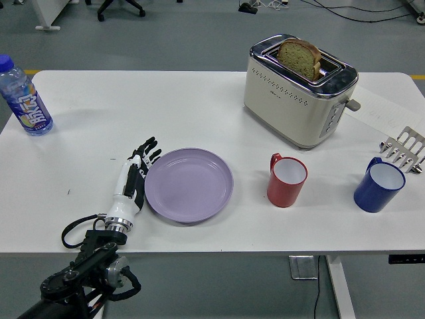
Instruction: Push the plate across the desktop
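The left hand (135,178), black-fingered with a white back, is seen reaching in from the lower left corner on a black arm, laid flat near the table's near edge. Its fingers (147,152) are stretched out straight and slightly fanned, pointing toward 1 o'clock; nothing is grasped. The hand's inner edge is pressed against the rim of the round lilac plate (189,185) at the plate's 9 o'clock side, so contact is made along the side of the hand rather than by any closing of the fingers.

The plate is found lying flat on the white table (166,106), a little left of centre and toward the near edge. At 3 o'clock from the plate, set apart from it, a red mug with a white inside (286,179) is standing upright. Further out in the same direction a blue mug (378,185) is placed, with a metal rack (404,149) just beyond it at the table's right edge. At 1 o'clock from the plate a cream and chrome toaster (299,90) is seen with a slice of brown bread (300,58) held in its slot. At 10 o'clock, well apart at the far left edge, a clear bottle with a blue cap and label (23,98) is standing
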{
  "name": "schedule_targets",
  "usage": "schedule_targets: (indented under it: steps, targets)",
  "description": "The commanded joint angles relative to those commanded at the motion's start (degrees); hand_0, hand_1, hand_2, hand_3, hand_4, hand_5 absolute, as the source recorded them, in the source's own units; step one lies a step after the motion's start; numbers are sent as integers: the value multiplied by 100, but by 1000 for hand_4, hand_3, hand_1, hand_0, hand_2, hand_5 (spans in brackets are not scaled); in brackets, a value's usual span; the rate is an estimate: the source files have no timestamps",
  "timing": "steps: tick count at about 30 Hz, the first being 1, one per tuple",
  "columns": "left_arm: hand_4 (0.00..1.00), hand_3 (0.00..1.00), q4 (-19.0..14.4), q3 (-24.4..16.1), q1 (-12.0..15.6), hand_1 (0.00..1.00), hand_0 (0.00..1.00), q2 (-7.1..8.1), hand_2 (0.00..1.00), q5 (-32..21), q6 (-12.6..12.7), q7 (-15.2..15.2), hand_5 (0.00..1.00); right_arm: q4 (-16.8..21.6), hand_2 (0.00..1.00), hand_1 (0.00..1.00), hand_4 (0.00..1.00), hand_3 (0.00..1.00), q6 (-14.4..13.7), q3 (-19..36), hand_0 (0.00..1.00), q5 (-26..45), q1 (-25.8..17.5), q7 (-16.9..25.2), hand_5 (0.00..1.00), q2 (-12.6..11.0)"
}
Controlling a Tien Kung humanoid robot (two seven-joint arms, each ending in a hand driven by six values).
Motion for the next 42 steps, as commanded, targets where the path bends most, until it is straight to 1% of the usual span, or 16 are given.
schedule_targets:
  steps: [18, 29, 42]
  targets:
    - [451, 870, 31, 248, -112, 879, 856, 0, 918, -62, -20, 0, 998, 0, 630, 545, 137, 627, 7, -31, 607, 2, -1, 3, 359, 0]
    - [452, 870, 100, 481, -214, 878, 856, 0, 918, -111, -50, 0, 998, 0, 630, 545, 136, 627, 7, -35, 607, -8, 4, 3, 358, 6]
    - [452, 870, 76, 707, -262, 877, 856, 0, 918, -143, -66, 0, 998, 0, 630, 545, 136, 627, 17, -44, 607, -29, -3, 3, 358, 6]
